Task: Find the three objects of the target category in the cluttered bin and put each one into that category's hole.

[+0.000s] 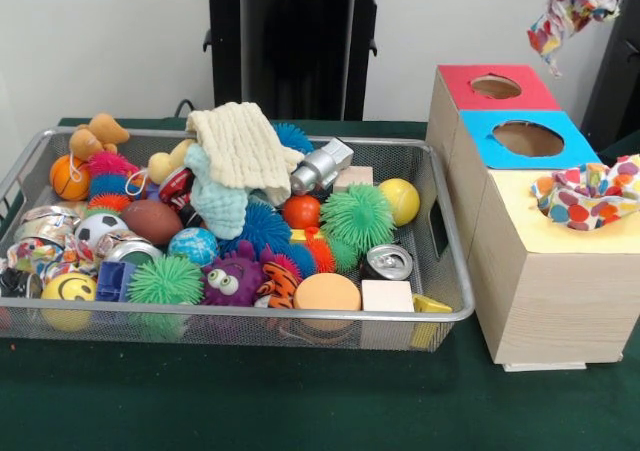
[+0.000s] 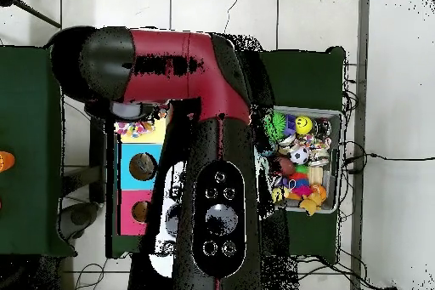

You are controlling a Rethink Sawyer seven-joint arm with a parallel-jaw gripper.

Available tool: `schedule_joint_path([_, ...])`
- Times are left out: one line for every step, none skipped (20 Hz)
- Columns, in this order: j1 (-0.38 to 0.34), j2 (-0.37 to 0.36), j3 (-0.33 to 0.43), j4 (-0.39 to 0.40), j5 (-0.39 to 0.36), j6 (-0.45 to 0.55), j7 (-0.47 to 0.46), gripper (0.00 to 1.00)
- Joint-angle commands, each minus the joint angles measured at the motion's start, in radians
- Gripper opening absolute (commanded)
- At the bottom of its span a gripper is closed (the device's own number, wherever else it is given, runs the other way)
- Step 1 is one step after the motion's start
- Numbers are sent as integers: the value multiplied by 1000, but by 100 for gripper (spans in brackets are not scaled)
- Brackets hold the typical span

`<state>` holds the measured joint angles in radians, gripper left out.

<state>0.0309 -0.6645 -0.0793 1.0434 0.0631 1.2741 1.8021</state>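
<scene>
The silver wire-mesh bin (image 1: pixel 250 314) stands at the left, full of toys; the overhead view shows it (image 2: pixel 339 163) at the right. A cream waffle cloth (image 1: pixel 240 146) lies on a light blue cloth (image 1: pixel 215 203) on top of the pile. Three wooden boxes stand in a row at the right, with a red top (image 1: pixel 497 86), a blue top (image 1: pixel 527 138) and a yellow top (image 1: pixel 560 233). A dotted cloth (image 1: pixel 590 193) sits in the yellow box's hole. Another dotted cloth (image 1: pixel 573 6) hangs in the air above the boxes. What holds it is out of view. The arm (image 2: pixel 191 74) hides the gripper from above.
The bin holds spiky balls, a soccer ball (image 1: pixel 98 229), a brown football (image 1: pixel 152 221), crushed cans (image 1: pixel 388 262), wooden blocks (image 1: pixel 387 297), a yellow ball (image 1: pixel 400 201) and plush toys. The black pedestal (image 1: pixel 295 41) stands behind the bin. The table is dark green.
</scene>
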Motion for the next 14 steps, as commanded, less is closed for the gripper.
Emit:
schedule_joint_path([-9,26,67,109,7,-94,96,0])
schedule_joint_path([-9,23,67,127,8,-106,93,0])
schedule_joint_path([-9,22,67,143,9,-118,93,0])
schedule_joint_path([-9,21,68,158,11,-130,93,0])
schedule_joint_path([-10,22,69,172,15,-148,95,0])
schedule_joint_path([-11,24,71,185,18,-165,96,0])
schedule_joint_path([-11,26,72,198,22,-186,99,0])
schedule_joint_path([-11,28,73,210,24,-203,100,0])
schedule_joint_path([-11,31,73,220,25,-219,102,0])
schedule_joint_path([-10,34,72,230,26,-235,104,0])
schedule_joint_path([-9,37,73,238,26,-250,106,0])
schedule_joint_path([-7,43,74,240,25,-257,104,0])
schedule_joint_path([-5,49,75,244,23,-264,103,0])
schedule_joint_path([-2,54,76,246,21,-264,101,0])
